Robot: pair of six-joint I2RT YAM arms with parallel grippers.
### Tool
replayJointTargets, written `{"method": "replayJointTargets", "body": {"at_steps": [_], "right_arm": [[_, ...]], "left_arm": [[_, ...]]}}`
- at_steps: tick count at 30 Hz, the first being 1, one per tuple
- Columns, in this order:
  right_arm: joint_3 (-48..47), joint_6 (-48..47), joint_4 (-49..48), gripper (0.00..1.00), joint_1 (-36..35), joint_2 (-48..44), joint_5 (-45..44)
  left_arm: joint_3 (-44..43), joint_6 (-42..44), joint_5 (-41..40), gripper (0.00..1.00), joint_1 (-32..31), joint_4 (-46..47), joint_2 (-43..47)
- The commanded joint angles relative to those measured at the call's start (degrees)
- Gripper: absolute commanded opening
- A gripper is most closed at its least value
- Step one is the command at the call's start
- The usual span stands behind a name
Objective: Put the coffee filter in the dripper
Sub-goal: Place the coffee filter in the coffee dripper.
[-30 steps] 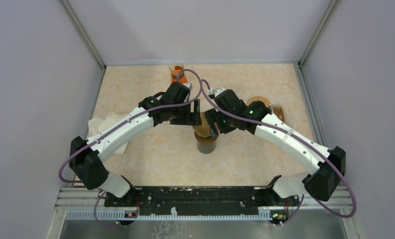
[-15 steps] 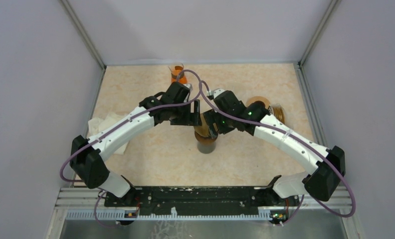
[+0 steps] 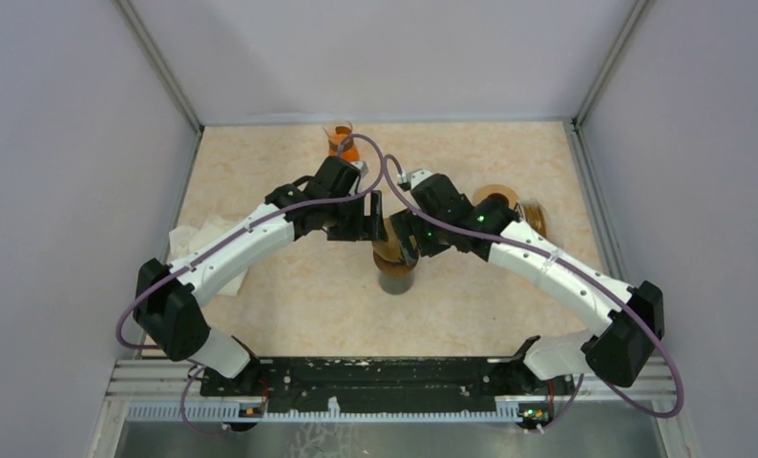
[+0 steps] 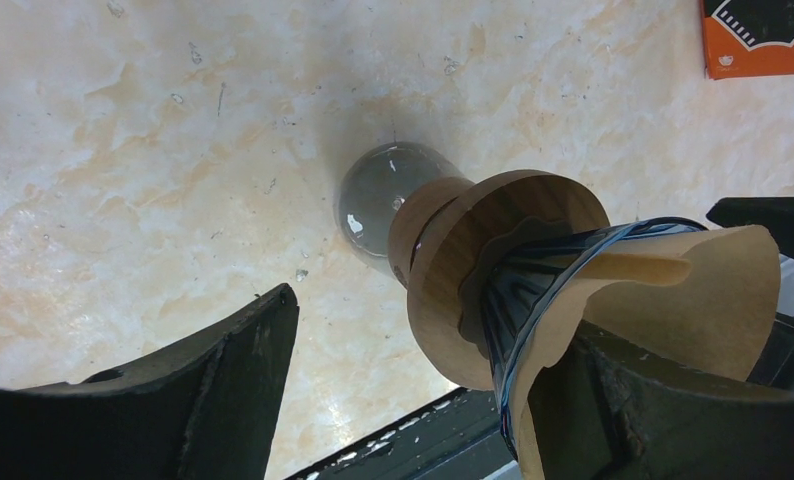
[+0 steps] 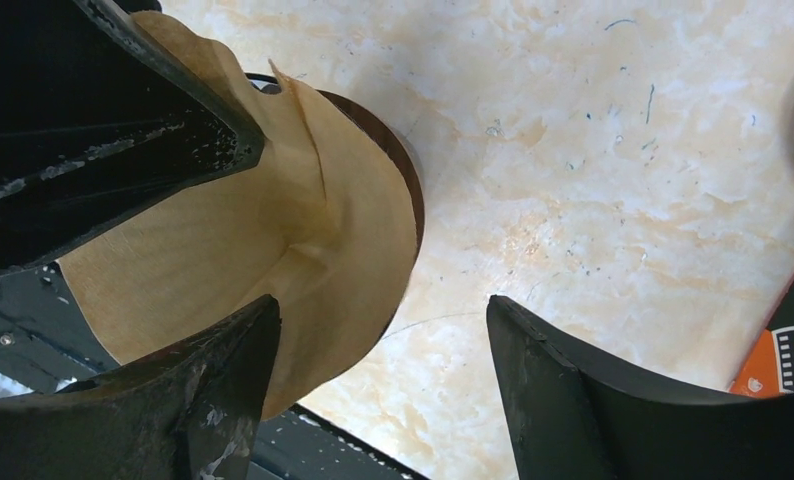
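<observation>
Right tool (image 5: 378, 330) has crept slightly toward the dripper (image 4: 493, 230) since a second ago, and I now see it and the left tool (image 4: 433, 320) both open, flanking the filter (image 5: 273, 230), which sits in the dripper at mid-desk (image 3: 289, 286).

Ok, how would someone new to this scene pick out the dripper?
Start at the middle of the beige table, where the left arm and right arm meet. The dripper stands under them. Nothing else nearby has a dark cone in a wooden collar with a brown paper filter flaring out.
</observation>
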State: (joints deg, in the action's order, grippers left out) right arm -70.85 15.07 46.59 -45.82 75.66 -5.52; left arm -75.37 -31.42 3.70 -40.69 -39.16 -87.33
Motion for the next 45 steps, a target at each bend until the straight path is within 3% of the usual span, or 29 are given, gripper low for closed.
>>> {"method": "replayJointTargets", "body": {"at_steps": [1,14,25,45], "right_arm": [[-1.0,0.0,0.8,0.76,0.5,-3.1,-1.4],[-3.0,4.8,-3.5,0.78,0.5,-2.1,1.3],[-4.2,4.0,0.9,0.79,0.5,-0.2,4.7],[-5.7,2.8,3.7,0.79,0.5,-2.9,-3.0]], "left_arm": [[0.8,0.6,0.0,0.84,0.8,1.2,1.3],[1.0,1.4,0.8,0.84,0.8,1.2,1.5],[0.4,2.0,0.9,0.84,0.8,0.9,1.8],[-1.6,4.4,-0.4,0.85,0.8,-0.2,2.4]]}}
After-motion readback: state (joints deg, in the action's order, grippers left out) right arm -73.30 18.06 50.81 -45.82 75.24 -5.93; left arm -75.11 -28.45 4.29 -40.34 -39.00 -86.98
